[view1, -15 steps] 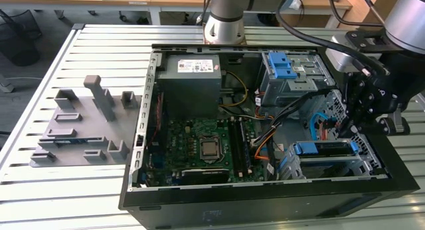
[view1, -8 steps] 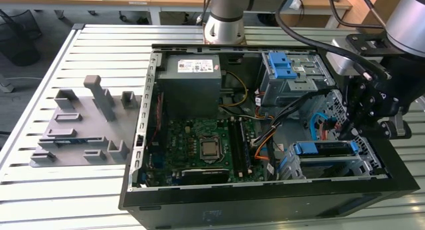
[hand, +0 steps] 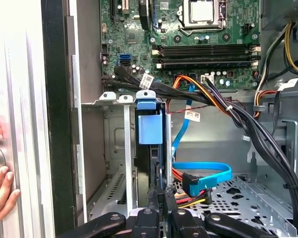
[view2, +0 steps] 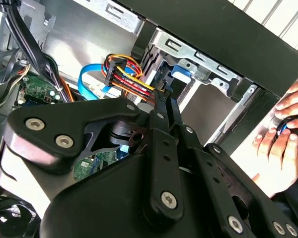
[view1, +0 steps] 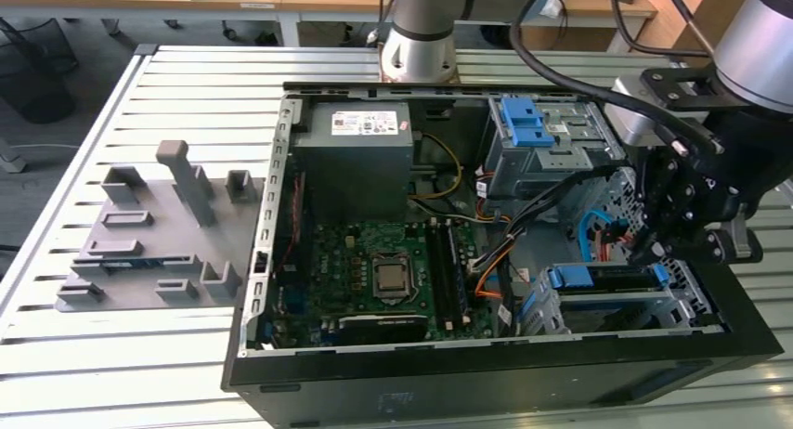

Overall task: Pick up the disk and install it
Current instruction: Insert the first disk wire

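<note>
**End effector at the drive cage, disk seated in its slot**

Black link bars of the end effector (view2: 164, 97) filled the foreground in both wrist views, and its tip reached down into the open computer case (view1: 496, 369). It was almost closed.

The disk (hand: 150, 128) stood edge-on in the metal drive cage (hand: 105, 134), in the corner of the case at the exterior view's right. Its blue plastic bracket faced the motherboard (hand: 188, 44). The end effector's tip lay just beside the disk's dark rear edge, on the side away from the blue bracket. I could not tell whether the two touched.

A blue data cable (hand: 208, 173) and a connector with red, yellow and black wires (view2: 124, 74) hung close by the tip, beside the cage.

A person's hand (view2: 283, 144) rested on the slatted worktop (view1: 186, 76), just outside the case wall next to the cage.

In the exterior view, the grey power supply (view1: 359, 155) sat at the far side of the case, with a blue double-tab latch (view1: 526, 123) on the upper bay near it. A grey moulded fixture (view1: 149, 243) lay on the worktop at that view's left, close beside the case.
</note>
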{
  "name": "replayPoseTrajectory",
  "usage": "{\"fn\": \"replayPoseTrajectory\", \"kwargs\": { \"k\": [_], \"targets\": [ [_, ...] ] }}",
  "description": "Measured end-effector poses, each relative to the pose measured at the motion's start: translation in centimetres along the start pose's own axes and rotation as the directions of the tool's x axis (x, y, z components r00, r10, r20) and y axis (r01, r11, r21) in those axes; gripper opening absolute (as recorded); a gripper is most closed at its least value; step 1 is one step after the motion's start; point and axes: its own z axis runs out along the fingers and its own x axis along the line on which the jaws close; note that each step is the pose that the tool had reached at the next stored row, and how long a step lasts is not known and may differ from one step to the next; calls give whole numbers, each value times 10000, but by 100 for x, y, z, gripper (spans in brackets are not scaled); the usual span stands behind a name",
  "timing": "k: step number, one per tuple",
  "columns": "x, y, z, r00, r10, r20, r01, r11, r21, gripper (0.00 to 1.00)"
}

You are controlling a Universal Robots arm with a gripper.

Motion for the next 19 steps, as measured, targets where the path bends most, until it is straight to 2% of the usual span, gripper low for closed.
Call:
{"fn": "replayPoseTrajectory", "kwargs": {
  "k": [8,19],
  "targets": [
    [5,8,21,9999,-131,-9,131,9999,6,16],
    [4,28,65,9998,-214,30,214,9998,9,16]
  ]
}}
